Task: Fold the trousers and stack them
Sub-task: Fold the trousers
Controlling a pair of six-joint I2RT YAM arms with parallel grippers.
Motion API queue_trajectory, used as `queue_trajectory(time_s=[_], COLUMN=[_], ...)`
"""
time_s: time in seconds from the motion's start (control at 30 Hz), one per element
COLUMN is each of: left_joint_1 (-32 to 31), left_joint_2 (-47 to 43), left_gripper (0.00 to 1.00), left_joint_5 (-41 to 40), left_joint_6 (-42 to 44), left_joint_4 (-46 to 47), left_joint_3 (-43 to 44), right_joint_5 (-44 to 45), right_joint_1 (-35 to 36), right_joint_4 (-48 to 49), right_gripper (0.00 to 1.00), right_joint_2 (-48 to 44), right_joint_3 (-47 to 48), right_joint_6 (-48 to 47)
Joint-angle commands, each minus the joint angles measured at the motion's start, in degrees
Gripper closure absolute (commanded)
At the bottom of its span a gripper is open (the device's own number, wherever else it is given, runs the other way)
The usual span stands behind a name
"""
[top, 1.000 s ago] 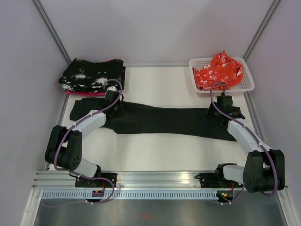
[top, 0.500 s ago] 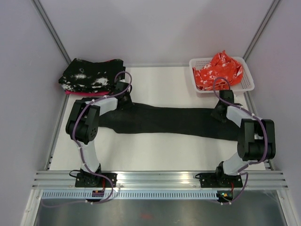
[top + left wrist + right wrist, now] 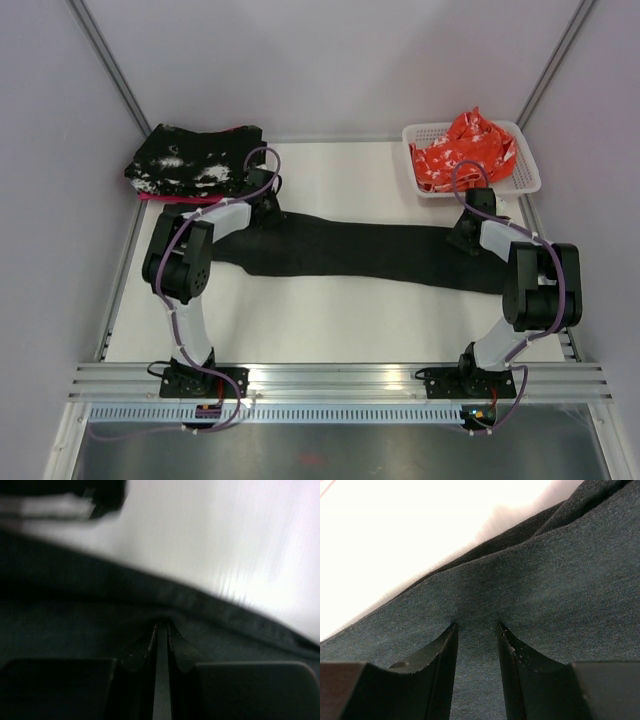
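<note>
Trousers (image 3: 360,255) lie flat in one long strip across the table (image 3: 330,330), left to right, mid-depth. The left end sits just near of the speckled folded stack (image 3: 195,162). The right end sits just near of the basket (image 3: 532,172) holding the orange-red cloth (image 3: 462,150).

Left gripper (image 3: 160,627): down on the far edge, well in from the left end, jaws narrow with only a slit between them. The cloth puckers at the tips, so it reads as a pinch on the trousers.

Right gripper (image 3: 476,626): down on the far edge of the right end, jaws part-way. Its fingers (image 3: 437,657) press into the cloth, with cloth filling the gap. Cannot tell if it actually bites.

Step in hand, my read: straighten and smooth the trousers flat on the table.

How to do it well:
- Confirm the right pinch before pulling. If it only presses, the right end stays put and the strip skews.
- Move both hands together, level and low. The cloth is thin and soft and will bunch in the middle.
- Keep light tension along the strip, but don't stretch it enough to pull the cloth out of the left jaws.
- Pull the far edge straight, keep it parallel to the near edge, lay it flat, then release.
- Keep clear of the stack and the basket on the way.
</note>
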Motion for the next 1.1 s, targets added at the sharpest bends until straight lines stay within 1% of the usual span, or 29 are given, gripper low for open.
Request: queue_trajectory(time_s=[0.0,0.03,0.07,0.1,0.13,0.17,0.2,0.23,0.3,0.33,0.37,0.4,0.43,0.5,0.6,0.63,0.7,0.73,0.8,0.9,1.0,1.07], left_joint_1=[-0.1,0.0,0.2,0.4,1.0,1.6,2.5,5.1,8.4,12.1,14.1,16.2,20.4,23.8,25.0,25.0,25.2,25.2,25.1,25.1,25.1,25.1], left_joint_2=[-10.8,-13.6,-19.2,-21.7,-24.2,-26.4,-29.3,-30.3,-31.2,-31.1,-30.9,-30.5,-30.1,-29.4,-25.5,-21.7,-17.2,-13.3,-10.8,-9.7,-12.8,-15.1], left_gripper=[0.79,0.73,0.61,0.53,0.40,0.31,0.25,0.23,0.23,0.23,0.23,0.23,0.24,0.25,0.28,0.28,0.29,0.30,0.33,0.35,0.35,0.35], left_joint_5=[-3.3,-5.7,-6.7,-7.8,-8.7,-8.6,-8.1,-6.2,-4.7,-4.2,-3.9,-3.7,-3.5,-3.4,-5.3,-6.0,-8.0,-9.0,-9.7,-8.2,-6.9,-6.9], left_joint_6=[-0.4,-0.3,0.1,0.9,1.4,1.9,2.5,2.6,1.8,1.4,0.3,-0.4,-1.2,-2.5,-2.9,-2.9,-3.9,-4.7,-7.4,-11.9,-17.6,-20.9], left_joint_4=[-4.0,-4.4,-4.7,-5.0,-5.2,-5.5,-6.2,-7.3,-10.8,-11.6,-12.6,-12.8,-12.7,-10.6,-8.4,-8.7,-12.4,-13.9,-14.9,-15.2,-15.2,-15.4], left_joint_3=[-6.2,-8.1,-10.8,-11.8,-12.8,-14.0,-13.9,-13.6,-12.7,-12.8,-13.2,-13.4,-14.2,-15.1,-14.6,-12.4,-9.6,-7.2,-6.8,-9.2,-15.2,-20.3], right_joint_5=[-0.3,-1.0,-4.0,-6.2,-8.0,-9.4,-10.4,-10.4,-10.5,-10.5,-10.5,-10.0,-9.5,-9.2,-9.4,-9.3,-8.9,-8.3,-7.5,-7.1,-9.2,-10.5], right_joint_1=[-0.1,-0.1,-0.1,0.0,0.1,0.1,0.4,0.4,1.1,1.5,2.2,2.6,3.0,3.8,3.8,5.4,5.9,6.1,6.1,6.1,4.5,0.3], right_joint_4=[-0.2,-0.4,-0.2,0.5,1.1,1.2,0.6,-0.2,-2.6,-3.1,-3.9,-4.2,-4.3,-4.0,-4.2,-4.5,-6.0,-6.4,-7.4,-6.6,-6.8,-7.4], right_gripper=[0.56,0.57,0.57,0.57,0.56,0.55,0.51,0.50,0.48,0.47,0.46,0.46,0.46,0.46,0.45,0.45,0.45,0.45,0.45,0.43,0.40,0.39], right_joint_2=[0.5,0.0,-1.5,-2.7,-4.0,-6.8,-8.2,-9.5,-13.2,-15.3,-16.4,-17.4,-18.8,-19.8,-19.3,-18.6,-18.0,-18.0,-18.6,-21.2,-22.0,-22.2], right_joint_3=[-1.4,-1.5,-2.1,-2.6,-3.0,-3.3,-3.0,-2.7,-1.3,-1.0,-0.8,-0.8,-1.2,-2.2,-3.4,-3.4,-3.3,-3.4,-3.6,-5.4,-7.2,-8.7], right_joint_6=[0.1,0.2,0.1,-0.1,-0.1,-0.3,-0.4,-0.6,-0.9,-1.4,-1.4,-1.4,-0.9,-0.1,1.1,1.3,1.6,1.8,2.8,4.2,6.1,6.6])
